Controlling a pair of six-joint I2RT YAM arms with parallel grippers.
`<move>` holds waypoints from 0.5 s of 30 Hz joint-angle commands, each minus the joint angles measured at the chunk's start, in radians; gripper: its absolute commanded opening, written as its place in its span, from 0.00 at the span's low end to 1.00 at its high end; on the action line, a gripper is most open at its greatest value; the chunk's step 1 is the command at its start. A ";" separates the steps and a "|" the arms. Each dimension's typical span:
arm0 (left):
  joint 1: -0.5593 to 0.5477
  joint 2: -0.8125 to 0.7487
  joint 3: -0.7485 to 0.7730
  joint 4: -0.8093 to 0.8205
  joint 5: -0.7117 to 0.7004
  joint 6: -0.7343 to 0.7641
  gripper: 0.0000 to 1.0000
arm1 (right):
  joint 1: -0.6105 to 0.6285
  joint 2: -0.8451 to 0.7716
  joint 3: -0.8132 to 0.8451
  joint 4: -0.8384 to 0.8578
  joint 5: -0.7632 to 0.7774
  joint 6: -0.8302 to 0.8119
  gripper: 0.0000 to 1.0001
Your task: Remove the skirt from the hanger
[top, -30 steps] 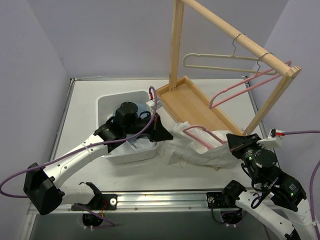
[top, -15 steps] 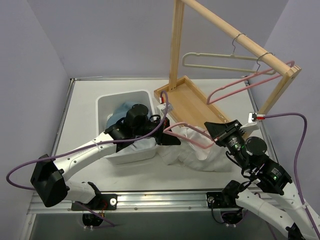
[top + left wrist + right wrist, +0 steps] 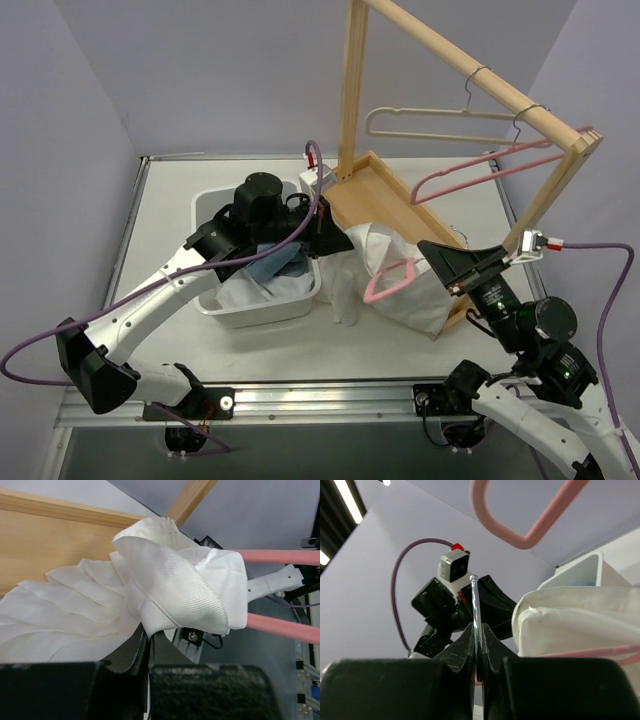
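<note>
The white pleated skirt (image 3: 405, 262) hangs in the air between my two grippers, still on a pink hanger (image 3: 388, 282). My left gripper (image 3: 338, 243) is shut on the skirt's waistband; in the left wrist view the band (image 3: 175, 587) is pinched at the jaws (image 3: 148, 636), and the hanger's two pink arms (image 3: 280, 556) stick out to the right. My right gripper (image 3: 430, 252) is shut on the hanger's metal hook (image 3: 475, 605), with its jaws (image 3: 477, 629) tight around the wire. The skirt (image 3: 570, 617) shows at the right of that view.
A white bin (image 3: 205, 215) with blue and white clothes sits under the left arm. A wooden rack (image 3: 352, 90) with a tray base (image 3: 375, 195) stands behind, carrying a cream hanger (image 3: 430, 115) and a second pink hanger (image 3: 480, 170).
Both grippers have risen and lifted the skirt and hanger off the table. The left gripper moved up and back; the skirt is now bunched between the grippers.
</note>
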 commanded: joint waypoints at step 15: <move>0.126 -0.023 0.255 -0.144 -0.114 0.133 0.02 | 0.007 -0.135 0.095 0.029 -0.013 -0.027 0.00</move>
